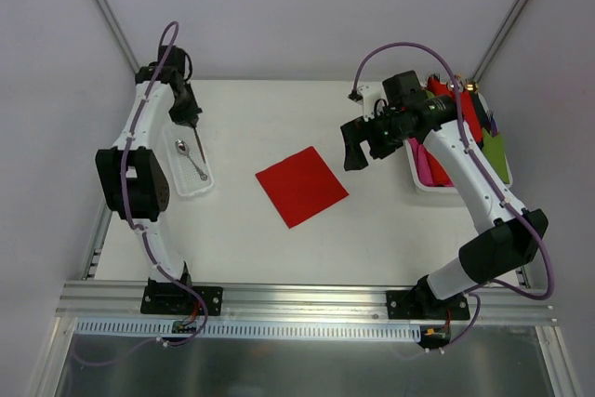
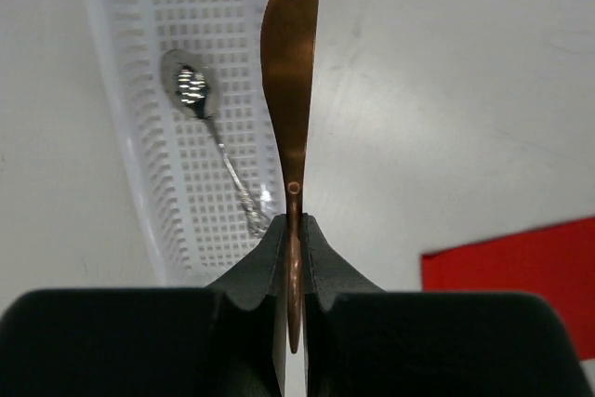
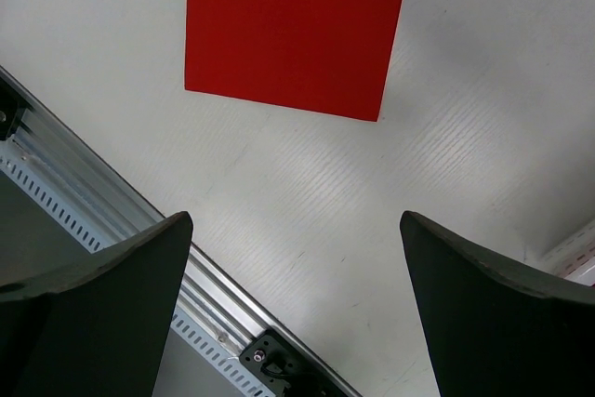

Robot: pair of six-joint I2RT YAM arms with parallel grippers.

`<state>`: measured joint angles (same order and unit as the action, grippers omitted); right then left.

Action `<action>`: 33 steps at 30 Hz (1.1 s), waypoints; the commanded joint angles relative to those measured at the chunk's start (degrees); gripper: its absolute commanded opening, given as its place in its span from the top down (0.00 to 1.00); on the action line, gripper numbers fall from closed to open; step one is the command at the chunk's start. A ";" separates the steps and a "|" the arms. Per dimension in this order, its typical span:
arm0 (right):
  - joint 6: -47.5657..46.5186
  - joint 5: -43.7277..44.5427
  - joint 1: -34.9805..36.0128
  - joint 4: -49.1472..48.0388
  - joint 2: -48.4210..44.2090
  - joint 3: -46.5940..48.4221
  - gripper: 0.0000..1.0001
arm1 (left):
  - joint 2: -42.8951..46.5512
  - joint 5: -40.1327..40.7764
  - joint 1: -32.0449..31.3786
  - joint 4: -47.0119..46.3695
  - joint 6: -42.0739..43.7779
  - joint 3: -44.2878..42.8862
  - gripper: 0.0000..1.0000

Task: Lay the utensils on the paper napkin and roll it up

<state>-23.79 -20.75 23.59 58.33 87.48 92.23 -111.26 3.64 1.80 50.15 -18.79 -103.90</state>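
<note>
The red paper napkin [image 1: 301,185] lies flat mid-table, and its edge shows in the left wrist view [image 2: 521,267] and right wrist view [image 3: 297,30]. My left gripper [image 1: 191,123] [image 2: 295,225] is shut on a slim metal knife [image 2: 290,90] [image 1: 199,143]. It holds the knife by one end above the white mesh tray [image 1: 181,183] [image 2: 177,202]. A shiny spoon [image 1: 191,157] [image 2: 197,99] lies in that tray. My right gripper [image 1: 356,151] [image 3: 296,230] hangs open and holds nothing, right of the napkin.
A white basket [image 1: 420,178] at the right holds red, pink and green rolled bundles [image 1: 465,127]. The aluminium rail [image 1: 307,299] runs along the near table edge. Frame posts rise at the back corners.
</note>
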 commanded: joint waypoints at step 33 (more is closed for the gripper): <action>-1.08 -12.03 -17.62 9.96 -2.93 2.96 0.01 | -17.05 -8.65 -38.28 -4.18 -9.60 -7.37 1.00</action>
<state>-24.69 -31.18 6.28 66.83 86.30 94.52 -127.00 -3.05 -36.64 46.59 -26.72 -111.46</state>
